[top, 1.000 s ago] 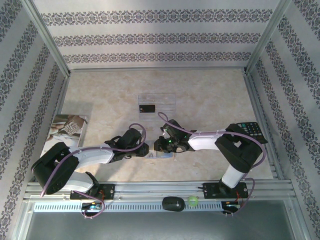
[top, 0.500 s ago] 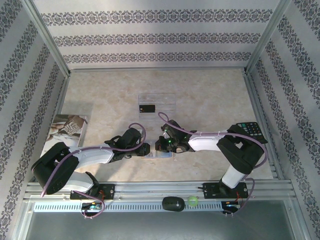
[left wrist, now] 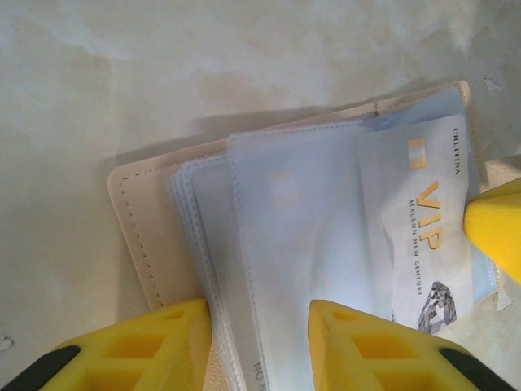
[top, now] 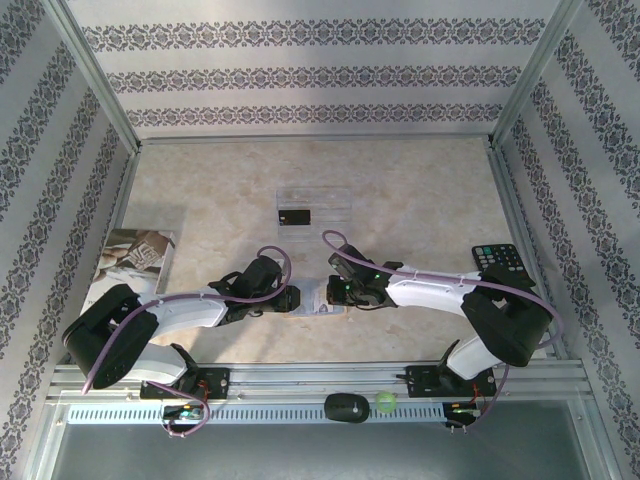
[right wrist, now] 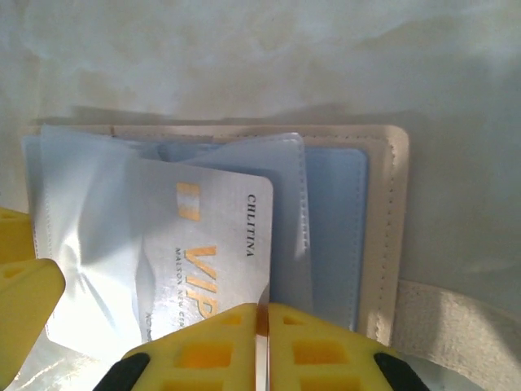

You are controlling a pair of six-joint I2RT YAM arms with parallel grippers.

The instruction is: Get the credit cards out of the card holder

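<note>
The main risk, to my eye, was the pale VIP card point(right wrist: 212, 244) slipping free. The right end effector point(right wrist: 262, 314) had its fingers pressed together on just the card's near edge, and the soft blue-grey sleeve looked likely to drag on it. A hard pull might also have hauled the whole card holder point(right wrist: 383, 212) across the counter point(top: 420, 190), since the left end effector point(left wrist: 260, 314) stood with fingers spread over the holder's other end rather than clamped on it.

Both arms reached low and inward from their bases, their end effectors point(top: 290, 299) point(top: 335, 293) facing each other over the open holder point(top: 312, 300). The black card point(top: 293, 216) lay farther back in the clear tray point(top: 335, 195).
</note>
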